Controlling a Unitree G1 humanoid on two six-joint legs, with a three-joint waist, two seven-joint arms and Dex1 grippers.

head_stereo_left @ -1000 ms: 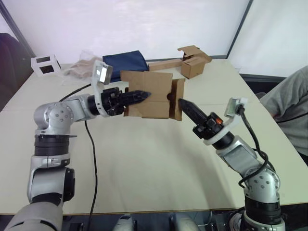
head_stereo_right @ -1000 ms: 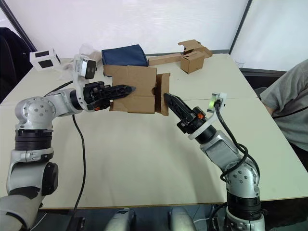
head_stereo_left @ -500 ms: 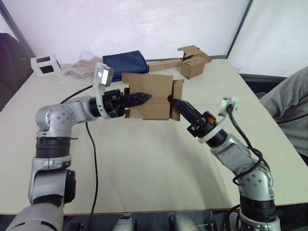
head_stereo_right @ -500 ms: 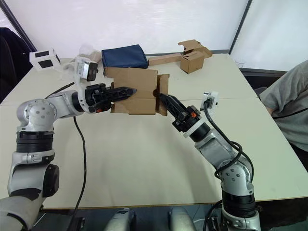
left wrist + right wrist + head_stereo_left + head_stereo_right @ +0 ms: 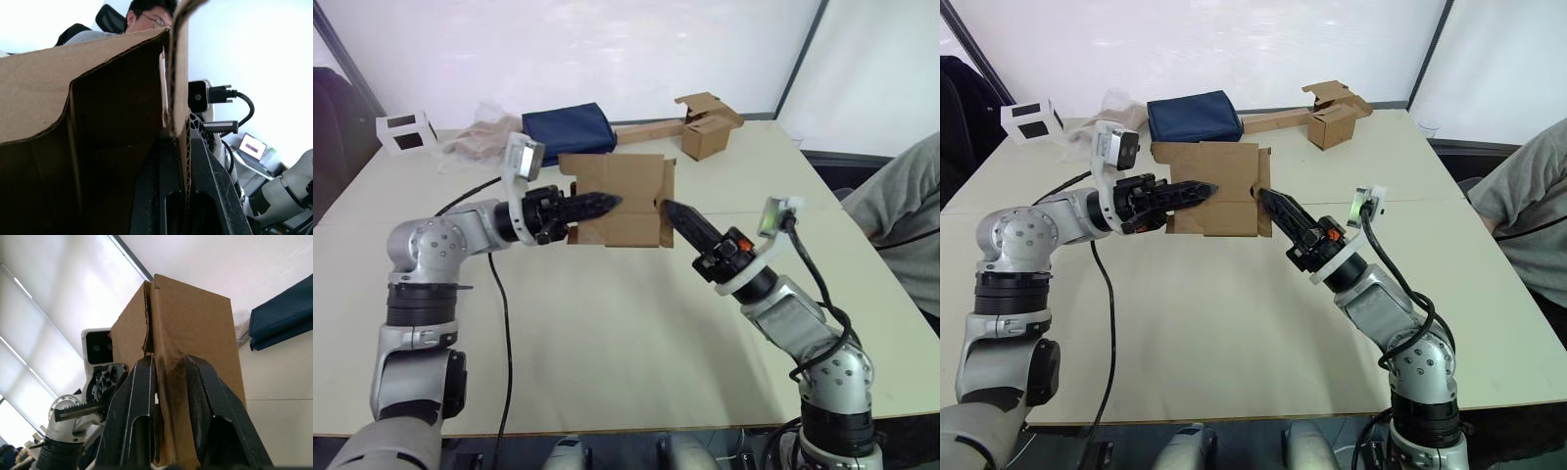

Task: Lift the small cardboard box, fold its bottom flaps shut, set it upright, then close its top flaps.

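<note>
My left gripper (image 5: 607, 203) holds the small cardboard box (image 5: 626, 191) in the air over the table, lying on its side. That gripper is shut on the box's near wall, and the cardboard shows pinched between its fingers (image 5: 210, 196). The bottom flaps (image 5: 672, 188) at the box's right end lie folded in against it. My right gripper (image 5: 668, 208) is partly open, and its tips press on that end (image 5: 168, 363). The top flaps (image 5: 571, 186) at the left end stick out, one with a notched corner.
At the table's far side stand a second brown box (image 5: 705, 137) joined to a long cardboard strip (image 5: 651, 130), a folded navy cloth (image 5: 568, 130), crumpled plastic (image 5: 475, 142) and a small white box (image 5: 403, 132). A person's sleeve (image 5: 911, 215) is at the right edge. A black cable (image 5: 499, 323) crosses the table (image 5: 607, 333).
My right gripper moved left up to the box's right end. The flap that stuck out there now lies flat. The left gripper kept its hold and the box sank slightly.
</note>
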